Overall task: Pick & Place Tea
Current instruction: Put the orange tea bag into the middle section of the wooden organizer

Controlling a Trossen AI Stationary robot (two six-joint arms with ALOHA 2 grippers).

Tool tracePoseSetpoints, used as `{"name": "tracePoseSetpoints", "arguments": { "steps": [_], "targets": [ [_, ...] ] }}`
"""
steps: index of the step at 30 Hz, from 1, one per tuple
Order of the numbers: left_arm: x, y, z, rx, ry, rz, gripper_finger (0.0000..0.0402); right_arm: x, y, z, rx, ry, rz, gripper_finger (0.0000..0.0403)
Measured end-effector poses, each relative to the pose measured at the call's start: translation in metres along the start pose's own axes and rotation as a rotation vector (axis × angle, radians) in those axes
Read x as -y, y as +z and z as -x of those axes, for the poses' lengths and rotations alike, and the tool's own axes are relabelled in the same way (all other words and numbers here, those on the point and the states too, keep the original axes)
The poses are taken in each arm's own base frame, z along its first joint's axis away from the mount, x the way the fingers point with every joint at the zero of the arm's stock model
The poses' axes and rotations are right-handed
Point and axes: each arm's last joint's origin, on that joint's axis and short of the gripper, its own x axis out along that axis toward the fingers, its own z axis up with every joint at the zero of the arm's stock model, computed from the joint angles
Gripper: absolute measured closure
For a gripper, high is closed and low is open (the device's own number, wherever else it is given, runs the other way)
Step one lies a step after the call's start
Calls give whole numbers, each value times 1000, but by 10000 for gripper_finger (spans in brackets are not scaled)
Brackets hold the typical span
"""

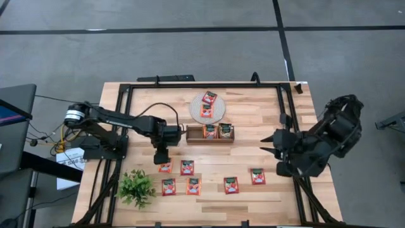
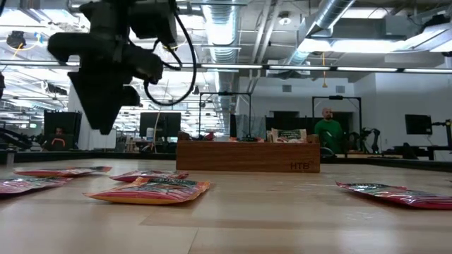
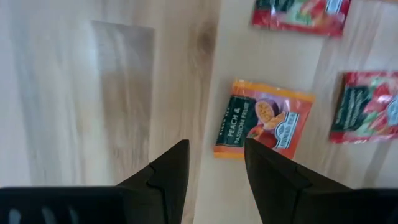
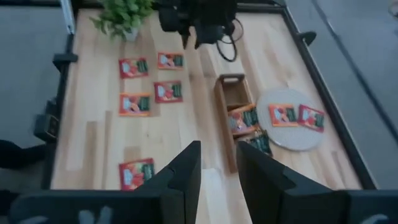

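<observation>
The left gripper [image 1: 162, 157] hangs above the pale wooden desk [image 1: 253, 196] with its jaws spread and holding nothing. Just ahead of the jaws lies a flat orange tea sachet with a dark green panel [image 3: 263, 127], apart from the fingers [image 3: 171, 171]. More red-orange sachets [image 1: 231, 185] lie scattered on the desk beyond it. Two sachets stand in the long brown wooden tray [image 1: 210, 133], and two rest on the round pale woven mat [image 1: 207, 107]. The right gripper [image 4: 216, 163] waits at the desk's edge, jaws parted and bare.
</observation>
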Motion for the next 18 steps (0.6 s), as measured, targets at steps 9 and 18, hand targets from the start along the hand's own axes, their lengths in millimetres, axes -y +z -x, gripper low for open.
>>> {"name": "tracePoseSetpoints", "arguments": {
  "steps": [9, 18],
  "targets": [
    [13, 10, -20, 10, -10, -107, 255, 19, -64, -22, 35, -74, -174, 308],
    [13, 11, -23, 11, -7, -126, 255, 32, -97, -47, 151, 64, -291, 308]
  ]
}}
